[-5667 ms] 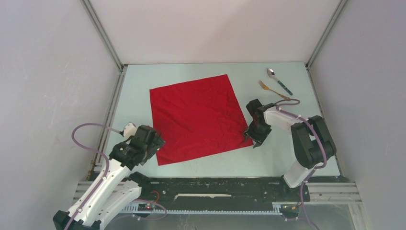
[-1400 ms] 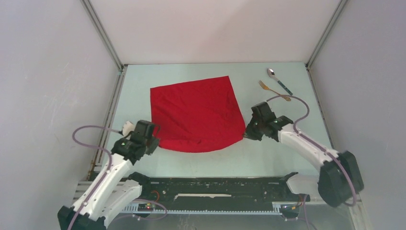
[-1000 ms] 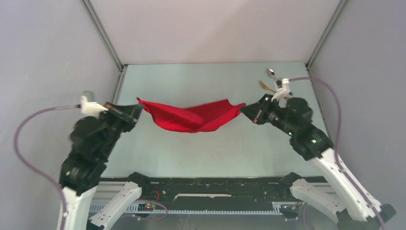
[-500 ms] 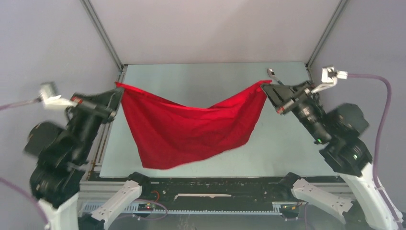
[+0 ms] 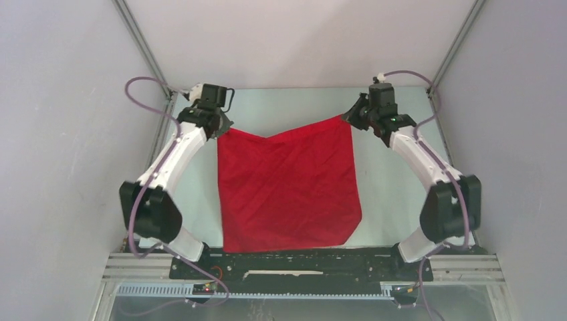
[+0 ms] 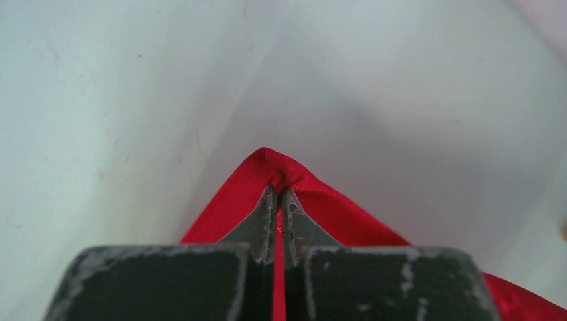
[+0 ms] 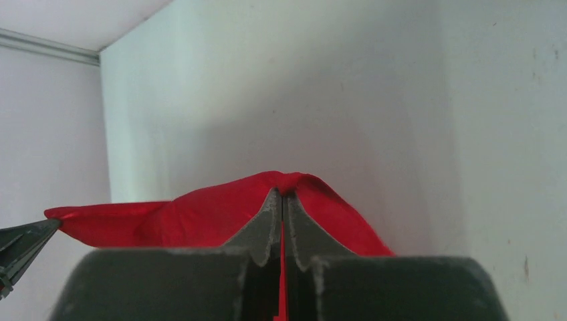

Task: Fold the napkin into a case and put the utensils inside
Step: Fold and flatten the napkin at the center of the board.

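The red napkin [image 5: 287, 190] is stretched as one open sheet from the far part of the table to its near edge. Its far edge dips in the middle. My left gripper [image 5: 218, 127] is shut on the far left corner, and my right gripper [image 5: 348, 118] is shut on the far right corner. In the left wrist view the gripper [image 6: 278, 194] pinches a peak of the napkin [image 6: 327, 207]. The right wrist view shows the same: the gripper [image 7: 281, 195] clamps the napkin [image 7: 200, 210]. No case is in view. The utensils are hidden, where the right arm crosses the far right of the table.
Grey walls and metal frame posts [image 5: 144, 53] close in the pale table [image 5: 394, 194] on three sides. A black rail [image 5: 301, 257] runs along the near edge, just below the napkin's hem. The left gripper's fingertips [image 7: 20, 244] show at the right wrist view's left edge.
Both arms have swung from high near the camera down to the far side of the table. The napkin, which hung between them in the air, now lies stretched towards the near edge.
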